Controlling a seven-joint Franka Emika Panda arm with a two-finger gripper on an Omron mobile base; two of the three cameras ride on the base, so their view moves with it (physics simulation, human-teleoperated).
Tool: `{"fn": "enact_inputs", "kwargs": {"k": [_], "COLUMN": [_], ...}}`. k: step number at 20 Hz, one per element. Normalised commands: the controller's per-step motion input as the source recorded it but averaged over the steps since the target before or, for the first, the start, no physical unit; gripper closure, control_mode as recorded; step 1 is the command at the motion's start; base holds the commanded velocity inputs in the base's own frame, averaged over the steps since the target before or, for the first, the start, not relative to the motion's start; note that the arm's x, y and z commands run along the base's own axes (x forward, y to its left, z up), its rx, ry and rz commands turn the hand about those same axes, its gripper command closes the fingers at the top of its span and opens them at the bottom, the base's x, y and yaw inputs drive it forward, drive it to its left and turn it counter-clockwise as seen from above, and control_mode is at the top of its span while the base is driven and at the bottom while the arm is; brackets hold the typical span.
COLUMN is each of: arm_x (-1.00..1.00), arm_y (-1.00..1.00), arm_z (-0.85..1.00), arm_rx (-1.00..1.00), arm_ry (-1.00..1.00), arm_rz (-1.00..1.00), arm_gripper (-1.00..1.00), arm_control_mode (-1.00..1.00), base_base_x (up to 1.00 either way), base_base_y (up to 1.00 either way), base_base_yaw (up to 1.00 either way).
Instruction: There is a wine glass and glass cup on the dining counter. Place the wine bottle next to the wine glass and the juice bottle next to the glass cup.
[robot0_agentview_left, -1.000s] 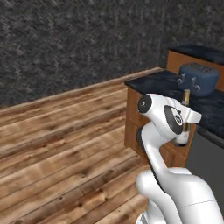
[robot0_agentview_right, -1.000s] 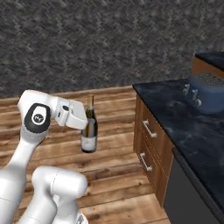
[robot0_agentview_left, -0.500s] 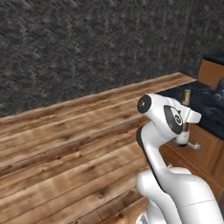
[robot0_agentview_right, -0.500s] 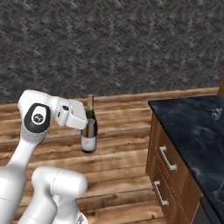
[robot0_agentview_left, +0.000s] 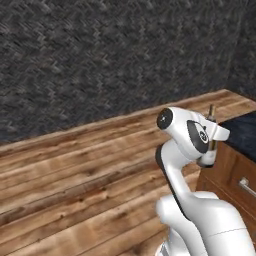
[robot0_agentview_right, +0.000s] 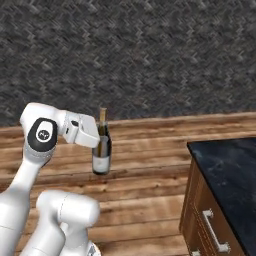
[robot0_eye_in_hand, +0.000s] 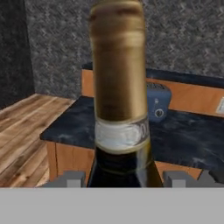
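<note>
- Hand (robot0_agentview_right: 101, 142): closed on the bottle (robot0_agentview_right: 102, 149) at the shoulder, just below the neck; in the right base view the white hand body meets the bottle from the 9 o'clock side, and in the hand view the two finger tips (robot0_eye_in_hand: 69, 179) rise at either side of the dark glass
- Bottle: upright and lifted clear of the floor (robot0_agentview_right: 150, 150); dark body, pale label low on the body, slim gold-foil neck (robot0_eye_in_hand: 118, 70) with a pale band beneath the foil
- Bottle in the right base view: just left of picture centre, at 3 o'clock from the arm's dark round joint (robot0_agentview_right: 42, 135)
- Bottle in the left base view: only the tip of the neck (robot0_agentview_left: 211, 111) shows above the white wrist, at 2 o'clock from the arm's upper joint
- Tabletop (robot0_agentview_right: 230, 170): black marbled top on a wooden cabinet, at 4 o'clock from the bottle in the right base view and well apart from it; a metal handle (robot0_agentview_right: 215, 231) sits on the cabinet front
- Tabletop in the left base view: a dark corner (robot0_agentview_left: 242, 135) at 3 o'clock, beside the wrist
- Hand view, behind the bottle: a black tabletop edge (robot0_eye_in_hand: 70, 127) with wooden sides, and on it a blue-grey appliance (robot0_eye_in_hand: 157, 103) with a round knob, at 3 o'clock from the neck
- Surroundings: wooden plank floor and a dark rough-textured wall (robot0_agentview_right: 150, 55) across the back
</note>
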Motion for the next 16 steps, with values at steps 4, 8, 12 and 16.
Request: {"fn": "enact_inputs", "kwargs": {"k": [4,8,12,16], "arm_x": [0.00,0.00,0.00,0.00], "arm_y": [0.00,0.00,0.00,0.00], "arm_z": [0.00,0.00,0.00,0.00], "arm_rx": [0.00,0.00,0.00,0.00], "arm_ry": [0.00,0.00,0.00,0.00], "arm_rz": [0.00,0.00,0.00,0.00], "arm_gripper": [1.00,1.00,1.00,1.00], "arm_control_mode": [1.00,1.00,1.00,1.00], "base_base_x": [0.94,0.92,0.73,0.63], "base_base_y": [0.00,0.02,0.07,0.09], "base_base_yaw": [0.03,-0.04,-0.29,-0.39]}}
